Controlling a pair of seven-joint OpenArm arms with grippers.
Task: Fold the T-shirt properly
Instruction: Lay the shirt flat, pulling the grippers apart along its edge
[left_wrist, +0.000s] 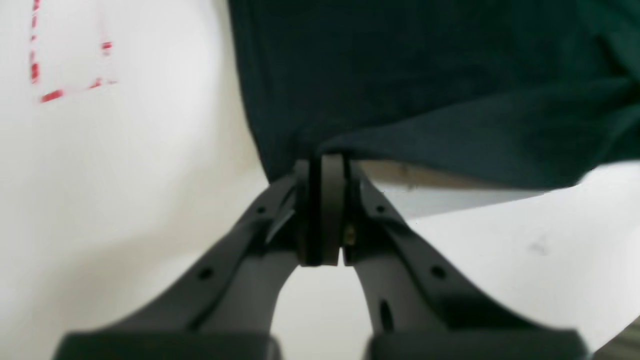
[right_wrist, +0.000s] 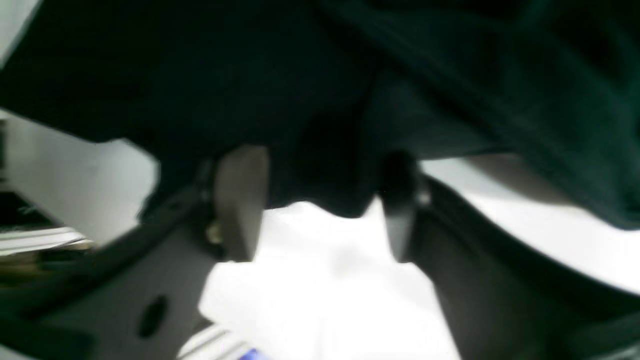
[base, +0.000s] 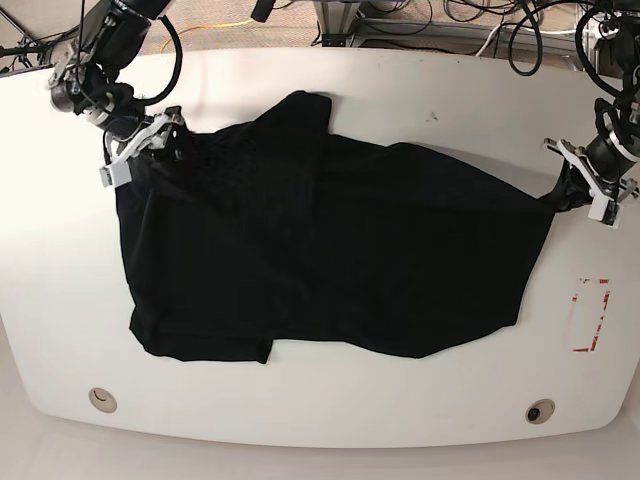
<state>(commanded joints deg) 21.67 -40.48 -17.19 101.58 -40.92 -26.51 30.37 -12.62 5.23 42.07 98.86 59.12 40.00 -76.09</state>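
White surface (base: 330, 410), its near edge rounded, fills most of the base view. Across its middle lies the black T-shirt (base: 330, 250), spread wide and wrinkled. Left end effector (left_wrist: 322, 167), fingers pressed together, pinches one corner of the cloth. Right end effector (right_wrist: 324, 162), fingers spread, is at the opposite upper corner. Dashed red marks (base: 590, 316) sit beside the shirt.

The T-shirt (base: 400, 270) is plain black, the table (base: 300, 405) white with broken red marks (base: 590, 315).
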